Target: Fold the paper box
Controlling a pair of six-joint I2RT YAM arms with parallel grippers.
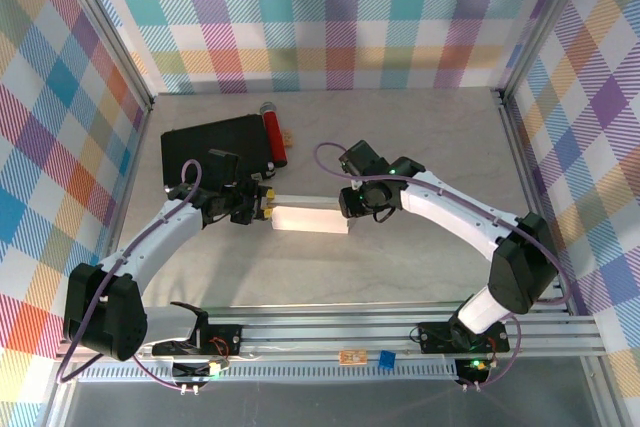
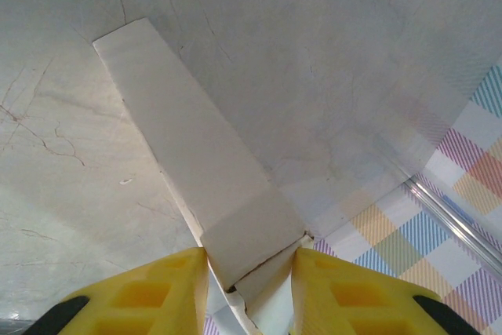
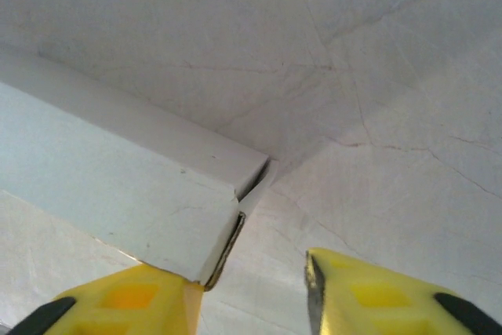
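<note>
The paper box (image 1: 312, 218) is a long white rectangle lying across the middle of the table, its upper flap (image 1: 305, 199) standing a little behind it. My left gripper (image 1: 265, 209) is at its left end. In the left wrist view the yellow fingers (image 2: 157, 296) press both sides of the box's folded end (image 2: 251, 233), so that gripper (image 2: 251, 260) is shut on it. My right gripper (image 1: 350, 209) is at the box's right end. In the right wrist view it (image 3: 255, 272) stands open: one finger (image 3: 133, 296) sits under the box's corner (image 3: 118, 186), the other (image 3: 369, 288) is clear over bare table.
A black case (image 1: 215, 147) with a red cylinder (image 1: 273, 134) along its right edge lies just behind the left gripper. Plaid walls and metal posts enclose the table. The aluminium rail (image 1: 400, 332) runs along the near edge.
</note>
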